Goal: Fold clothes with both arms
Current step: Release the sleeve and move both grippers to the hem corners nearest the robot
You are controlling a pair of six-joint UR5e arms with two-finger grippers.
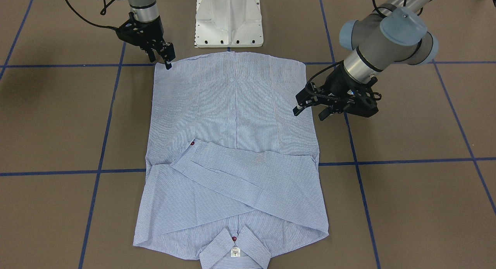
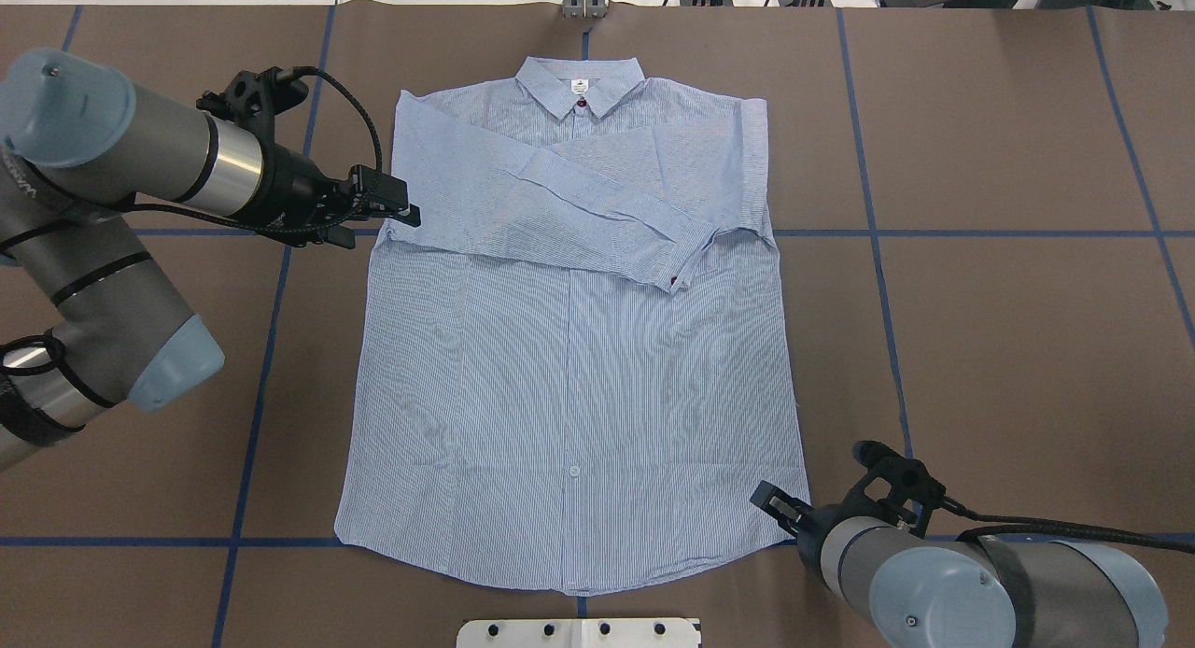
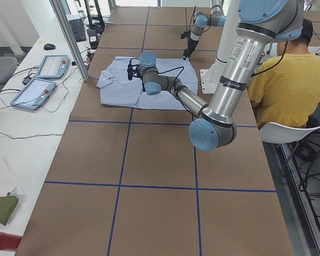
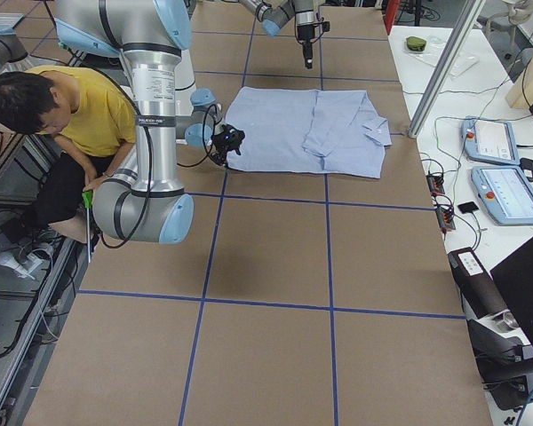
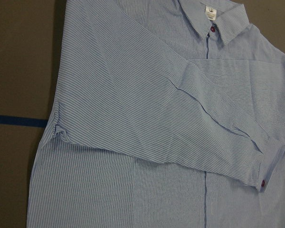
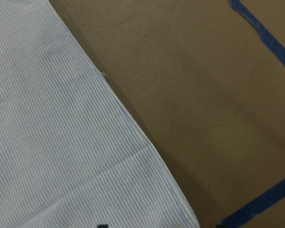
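The shirt lies flat and face up in the middle of the brown table, with its collar at the far side from the robot and its hem close to the white base. Both sleeves are crossed over the chest, and one cuff shows a red button. The left arm reaches in well above the table. Its gripper points mostly down at the shirt's edge by the armpit, fingers parted with nothing between them. The right arm bends down near the base, its gripper tipped downward at the hem corner on its own side. From here its fingers look spread, one tip just at the cloth, though whether it touches I cannot tell. A person in a yellow top sits behind the robot.
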